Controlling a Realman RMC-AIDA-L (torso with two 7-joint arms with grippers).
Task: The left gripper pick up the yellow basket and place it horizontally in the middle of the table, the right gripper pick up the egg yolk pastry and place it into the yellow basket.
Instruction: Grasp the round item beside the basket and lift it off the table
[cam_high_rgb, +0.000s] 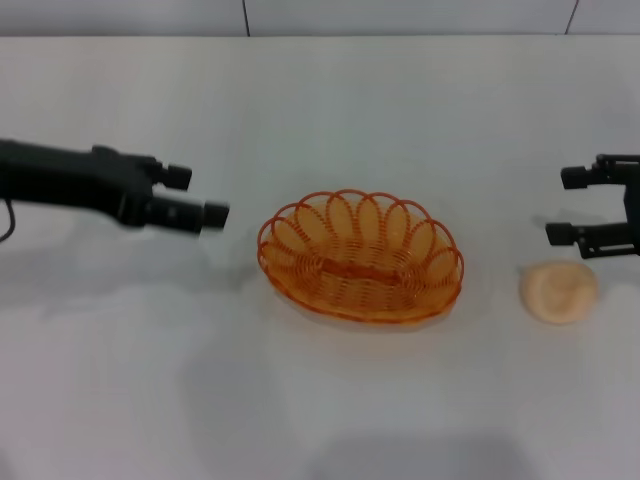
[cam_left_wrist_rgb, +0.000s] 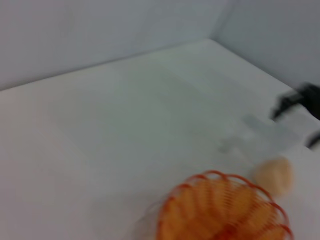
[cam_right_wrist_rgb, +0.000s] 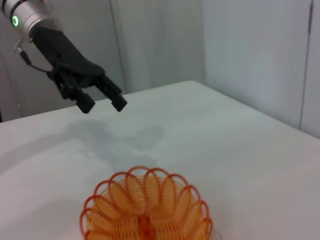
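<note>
The yellow basket (cam_high_rgb: 360, 256) lies flat and empty in the middle of the white table (cam_high_rgb: 320, 110). It also shows in the left wrist view (cam_left_wrist_rgb: 223, 210) and the right wrist view (cam_right_wrist_rgb: 146, 206). My left gripper (cam_high_rgb: 198, 196) is open and empty, above the table a short way left of the basket; it also shows in the right wrist view (cam_right_wrist_rgb: 102, 101). The egg yolk pastry (cam_high_rgb: 558, 291) sits on the table to the right of the basket, also in the left wrist view (cam_left_wrist_rgb: 274, 175). My right gripper (cam_high_rgb: 568, 206) is open, just behind the pastry at the right edge.
The table's far edge meets a pale wall (cam_high_rgb: 320, 15). Bare white tabletop lies in front of and behind the basket.
</note>
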